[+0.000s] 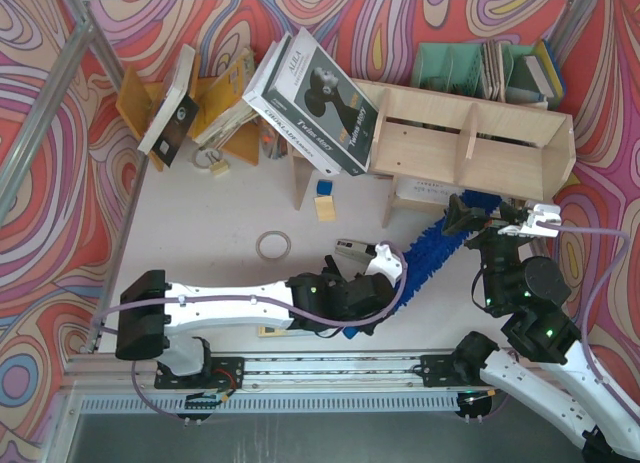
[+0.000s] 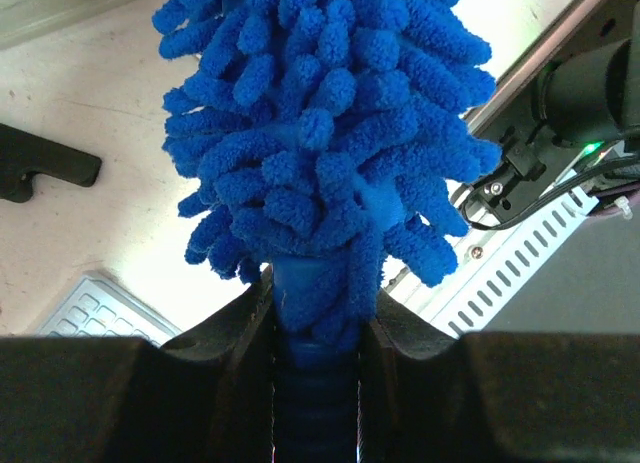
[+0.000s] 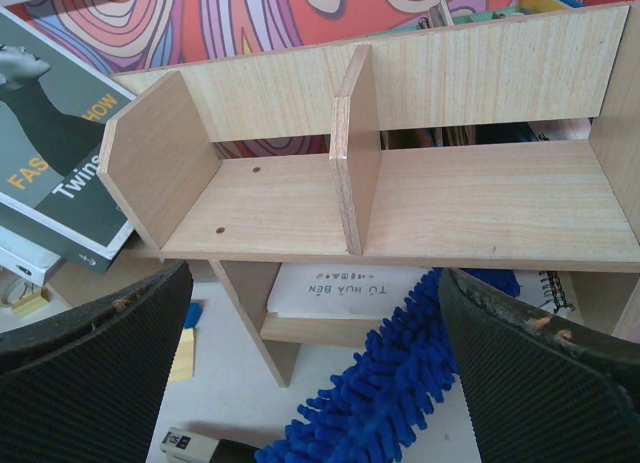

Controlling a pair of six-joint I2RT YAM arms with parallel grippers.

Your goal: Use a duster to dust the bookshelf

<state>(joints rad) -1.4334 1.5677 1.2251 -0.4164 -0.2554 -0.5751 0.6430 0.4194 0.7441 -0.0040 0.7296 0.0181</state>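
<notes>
Swirl-patterned walls ring the white desk [image 1: 240, 213]. The left hand [image 1: 383, 265] clamps the duster [image 1: 432, 245] by its handle. Its long axis runs up-right toward the bookshelf [image 1: 470, 143], tip at the lower opening. The right hand [image 1: 498, 221], nearer the shelf, gapes wide and empty.

Fluffy blue microfibre duster [image 2: 330, 153]; pale, smooth, matt plywood bookshelf [image 3: 420, 198].

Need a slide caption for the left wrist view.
Left pincer shut on the duster handle, fluffy blue head stretching ahead over the table.
</notes>
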